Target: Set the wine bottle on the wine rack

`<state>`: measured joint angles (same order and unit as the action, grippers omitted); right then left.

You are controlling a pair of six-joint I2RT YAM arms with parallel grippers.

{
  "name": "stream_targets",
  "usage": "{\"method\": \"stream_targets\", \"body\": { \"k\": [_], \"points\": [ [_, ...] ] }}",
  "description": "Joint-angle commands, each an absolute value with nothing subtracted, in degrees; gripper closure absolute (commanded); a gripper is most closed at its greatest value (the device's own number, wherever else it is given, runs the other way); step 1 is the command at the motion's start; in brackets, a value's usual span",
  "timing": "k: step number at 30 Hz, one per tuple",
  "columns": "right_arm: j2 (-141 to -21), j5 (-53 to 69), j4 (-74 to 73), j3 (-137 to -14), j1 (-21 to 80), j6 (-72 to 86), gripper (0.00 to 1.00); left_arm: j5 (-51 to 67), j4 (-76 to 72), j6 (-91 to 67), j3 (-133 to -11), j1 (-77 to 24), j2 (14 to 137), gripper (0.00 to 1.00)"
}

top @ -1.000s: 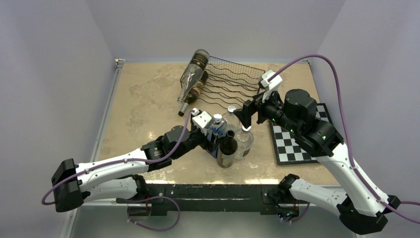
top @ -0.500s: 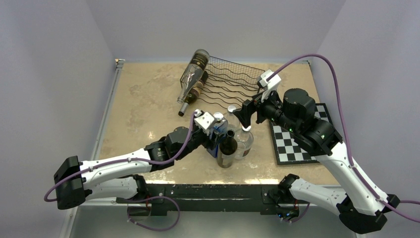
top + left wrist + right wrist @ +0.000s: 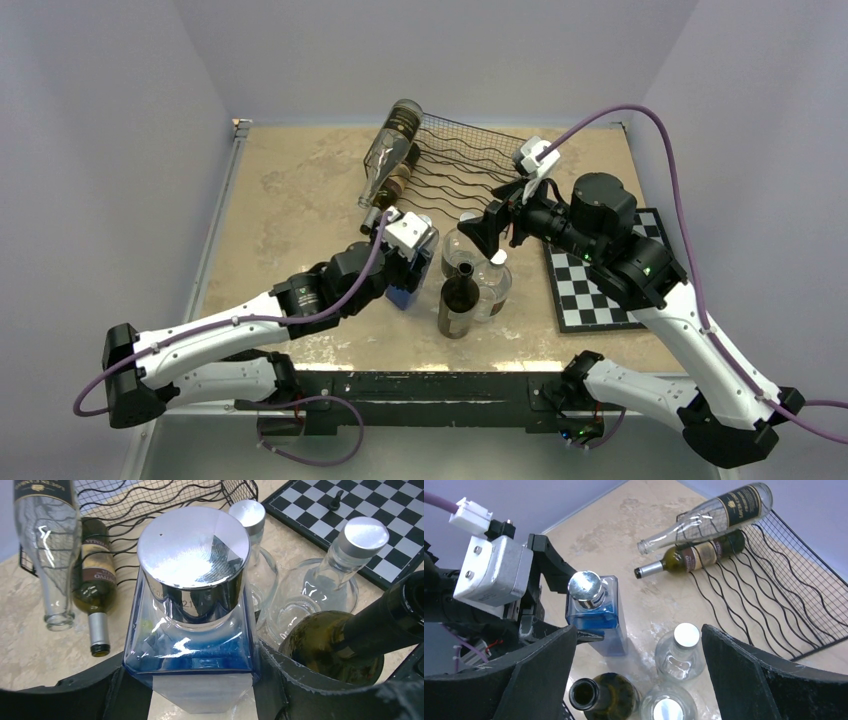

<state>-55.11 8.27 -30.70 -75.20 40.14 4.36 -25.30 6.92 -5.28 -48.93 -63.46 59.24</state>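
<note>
My left fingers [image 3: 85,695] clamp the blue bottle [image 3: 192,630]; my right fingers [image 3: 539,675] gape empty. The dark wine bottle [image 3: 459,305] stands by the tabletop's [image 3: 290,200] near edge: heavy, slick, breakable glass, so I'd take its body.

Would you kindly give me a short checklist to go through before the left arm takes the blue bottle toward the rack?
1. Grip: the left gripper has a finger on each side of the blue bottle, high on its body: ok.
2. Blue bottle upright, silver cap on: ok.
3. Blue bottle lifted off the table: cannot tell.
4. Clearance from the dark green bottle: a gap shows in the top view: ok.
5. The wine rack has free cradles to the right of the two bottles lying on it: ok.
6. Right gripper open, holding nothing, above a clear bottle: ok.
</note>
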Motion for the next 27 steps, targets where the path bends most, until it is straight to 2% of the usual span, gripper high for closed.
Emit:
{"method": "stream_targets", "body": {
  "k": [1,12,22,27],
  "points": [
    [-54.4,13.81,-24.61,-75.23,40.02,4.86,0.01,-30.35,4.1,-4.76,-57.65,-63.07,54.35,1.0],
    [-56.75,24.15,-15.49,-73.99,40.9,4.99,0.01,-32.81,18.04,-3.52,-76.39,-61.79,54.09,1.0],
    [-62.89,17.31,-4.68,-75.28,47.57,5.29,0.01,-34.41,27.45,-2.92,-95.95,-61.45,61.13,1.0],
    [-66.92,14.22,-0.32,-76.59,50.88,6.47,0.01,-33.95,27.91,-2.59,-99.64,-61.44,63.72,1.0]
  ]
}}
